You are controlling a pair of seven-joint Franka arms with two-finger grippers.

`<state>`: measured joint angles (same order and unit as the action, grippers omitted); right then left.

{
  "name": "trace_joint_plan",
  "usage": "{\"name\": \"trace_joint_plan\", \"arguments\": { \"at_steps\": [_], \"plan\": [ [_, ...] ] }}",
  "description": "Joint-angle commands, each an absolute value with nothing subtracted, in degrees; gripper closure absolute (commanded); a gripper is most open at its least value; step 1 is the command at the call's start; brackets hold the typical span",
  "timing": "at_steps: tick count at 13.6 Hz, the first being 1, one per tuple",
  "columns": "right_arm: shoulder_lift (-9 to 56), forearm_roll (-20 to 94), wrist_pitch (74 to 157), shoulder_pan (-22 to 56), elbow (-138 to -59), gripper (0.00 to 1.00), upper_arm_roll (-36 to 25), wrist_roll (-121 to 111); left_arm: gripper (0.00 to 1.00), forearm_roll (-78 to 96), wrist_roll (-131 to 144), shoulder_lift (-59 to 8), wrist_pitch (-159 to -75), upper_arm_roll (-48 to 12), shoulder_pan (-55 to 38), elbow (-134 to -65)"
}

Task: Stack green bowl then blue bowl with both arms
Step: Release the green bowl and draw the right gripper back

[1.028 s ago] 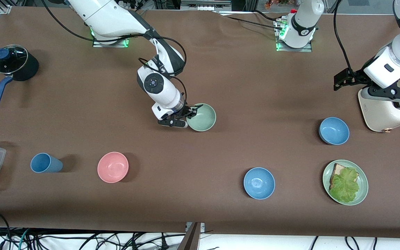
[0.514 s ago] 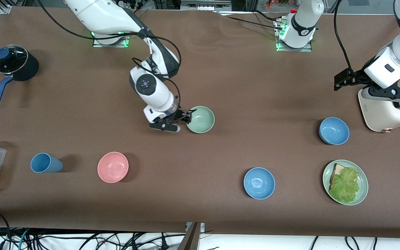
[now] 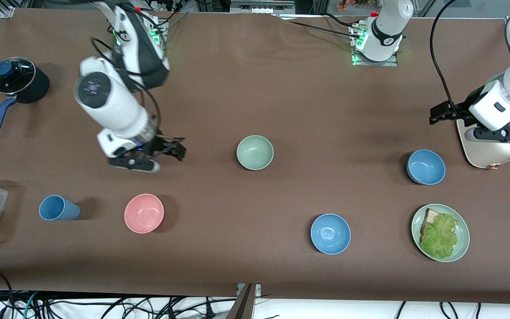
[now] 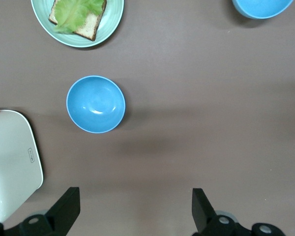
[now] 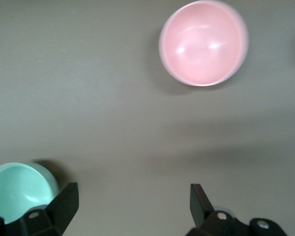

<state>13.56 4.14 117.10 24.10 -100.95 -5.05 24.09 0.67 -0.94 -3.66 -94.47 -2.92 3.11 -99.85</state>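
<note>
Green bowl (image 3: 255, 152) sits free mid-counter, ready as the stack's base; right pincer (image 3: 157, 156), fingers apart, hovers beside it; left pincer (image 4: 135, 211), spread, hangs above and to one side of the blue bowl (image 3: 426, 166).

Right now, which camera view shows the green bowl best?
The front view: the green bowl stands whole and upright on the table. The right wrist view catches only part of it at the picture's edge. The left wrist view misses it.

Matte pale green bowl (image 3: 255, 152), slightly glossy blue bowl (image 3: 426, 166), brown cloth-like table cover (image 3: 281, 97), glass-lidded pot (image 3: 16, 79)
</note>
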Motion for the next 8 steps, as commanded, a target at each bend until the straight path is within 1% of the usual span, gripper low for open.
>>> {"name": "trace_joint_plan", "arguments": {
  "at_steps": [1,3,4,5,6,8],
  "plan": [
    [7.49,4.83,109.45,24.52,-101.87,0.00,-9.74,15.93,0.00,2.11,-1.93,-6.85,-93.43,-3.08,5.53,-96.50],
    [4.41,4.83,104.35,24.43,-101.87,0.00,-12.73,14.07,0.00,2.11,-6.56,-9.48,-94.13,-3.08,9.12,-96.50],
    [2.74,4.75,102.67,23.74,-101.78,0.00,-13.35,11.63,0.00,1.94,-8.16,-11.41,-94.91,-3.08,10.79,-96.50],
    [2.20,4.49,100.31,20.95,-101.60,0.00,-12.32,10.64,0.00,1.32,-8.52,-12.64,-96.31,-3.08,11.85,-96.59],
    [2.20,4.40,97.50,17.09,-99.95,0.00,-9.52,10.37,0.00,0.80,-8.96,-13.61,-97.63,-2.99,12.21,-96.94],
    [3.85,4.22,91.09,9.27,-92.24,0.00,-2.06,9.76,0.00,-2.79,-11.85,-17.82,-101.32,-2.99,13.44,-97.47]
  ]
}}
